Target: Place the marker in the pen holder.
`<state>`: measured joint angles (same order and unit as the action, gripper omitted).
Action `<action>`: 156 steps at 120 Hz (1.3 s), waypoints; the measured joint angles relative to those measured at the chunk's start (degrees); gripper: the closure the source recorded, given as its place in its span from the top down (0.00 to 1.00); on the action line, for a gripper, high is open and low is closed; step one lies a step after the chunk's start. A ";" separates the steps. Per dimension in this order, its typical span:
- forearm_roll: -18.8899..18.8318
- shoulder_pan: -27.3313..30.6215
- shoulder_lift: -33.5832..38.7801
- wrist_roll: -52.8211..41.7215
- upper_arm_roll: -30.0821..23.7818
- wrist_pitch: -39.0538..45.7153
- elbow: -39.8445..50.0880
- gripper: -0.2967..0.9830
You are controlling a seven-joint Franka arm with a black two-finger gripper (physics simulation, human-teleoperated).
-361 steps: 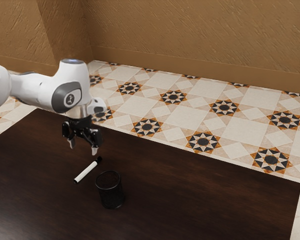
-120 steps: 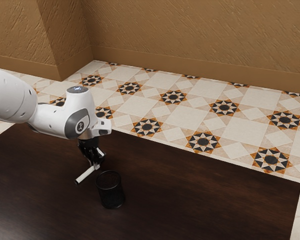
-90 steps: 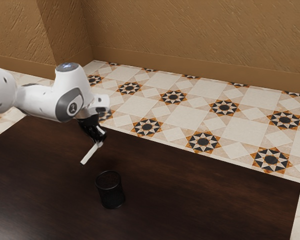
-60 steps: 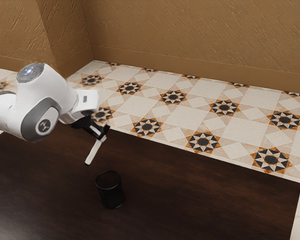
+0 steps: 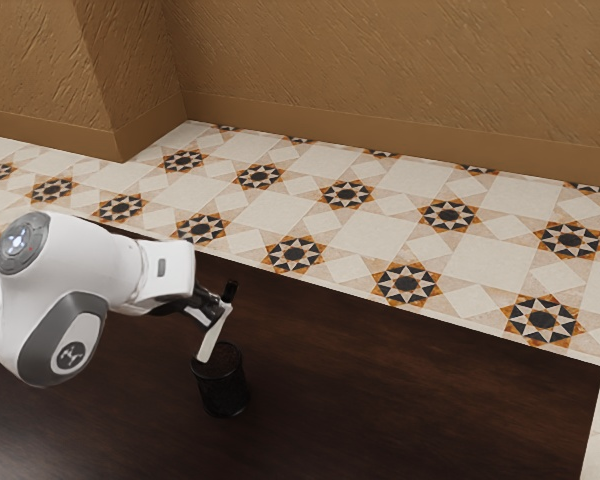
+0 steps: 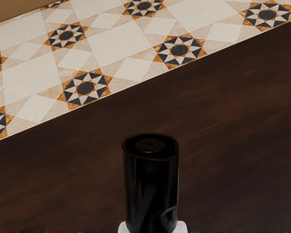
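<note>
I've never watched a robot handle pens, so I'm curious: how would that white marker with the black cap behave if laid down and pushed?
The white marker is probably stiff: its barrel looks straight. Its slim shape suggests little weight. The black cap looks nearly round, so the marker may well roll.

Robot arm [image 5: 60,300]: one, bearing one black gripper [image 5: 218,312]. Markers: one [image 5: 209,344], with one black cap [image 6: 150,189]. Pen holders: a single one [image 5: 223,390]. Tables: one [image 5: 400,380]. Star medallions [image 5: 407,284] on the patterned floor: more than a dozen in the exterior view, cut-off ones included.
</note>
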<state>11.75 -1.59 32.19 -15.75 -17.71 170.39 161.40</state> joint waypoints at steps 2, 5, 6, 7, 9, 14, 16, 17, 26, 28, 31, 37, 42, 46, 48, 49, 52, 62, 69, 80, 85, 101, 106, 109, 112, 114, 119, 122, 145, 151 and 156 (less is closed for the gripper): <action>0.13 0.03 -0.73 -0.07 -0.01 0.23 -0.09 0.17; 0.30 0.03 -1.63 -0.18 -0.03 0.53 -0.20 0.17; 0.36 0.03 -1.88 -0.21 -0.03 0.63 -0.23 0.17; 0.41 0.03 -2.12 -0.24 -0.03 0.72 -0.26 0.17; 0.49 0.04 -2.58 -0.31 -0.01 0.88 -0.36 0.17; 0.66 0.08 -3.47 -0.47 0.13 1.22 -0.49 0.17; 0.73 0.11 -3.70 -0.53 0.17 1.32 -0.52 0.17; 0.75 0.11 -3.84 -0.56 0.19 1.37 -0.54 0.17; 0.86 0.17 -4.99 -0.82 0.83 1.65 -1.20 0.17; 0.86 0.18 -5.30 -0.87 0.97 1.69 -1.48 0.17; 0.84 0.18 -5.87 -0.96 1.59 1.73 -1.88 0.17; 0.80 0.19 -7.01 -1.11 2.35 1.80 -2.75 0.17; 0.78 0.19 -7.91 -1.22 2.64 1.84 -3.36 0.17; 0.75 0.19 -8.47 -1.30 3.11 1.87 -3.63 0.17; 0.74 0.20 -8.71 -1.35 3.30 1.88 -3.72 0.17; 0.73 0.19 -8.85 -1.38 3.43 1.89 -3.77 0.17; 0.70 0.19 -9.22 -1.48 3.92 1.91 -3.89 0.17; 0.62 0.20 -10.08 -1.80 5.03 1.94 -4.34 0.17; 0.59 0.20 -10.29 -2.04 5.27 1.88 -4.66 0.17; 0.55 0.19 -10.46 -2.33 5.38 1.57 -4.81 0.28; 0.52 0.19 -10.49 -2.41 5.38 1.35 -4.83 0.35; 0.50 0.18 -10.45 -2.64 5.46 0.53 -4.86 0.55; 0.52 0.16 -10.62 -2.71 6.79 -0.93 -5.95 0.58; 0.51 0.14 -11.25 -2.75 8.98 -3.50 -8.59 0.60; 0.48 0.16 -12.29 -2.78 11.46 -6.68 -11.68 0.62; 0.39 0.15 -13.29 -2.81 13.37 -9.21 -14.04 0.63; -0.75 0.20 -16.57 -2.85 17.22 -16.01 -20.06 0.66; -1.95 0.24 -19.16 -2.82 18.57 -20.39 -24.54 0.67; -8.85 1.68 -34.82 -0.58 23.42 -52.13 -61.56 0.73; -9.60 2.58 -35.67 0.21 23.44 -57.73 -65.35 0.74; -10.30 3.10 -36.11 0.86 22.80 -61.51 -66.95 0.74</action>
<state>1.45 1.52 -3.92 -14.89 5.08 108.87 94.45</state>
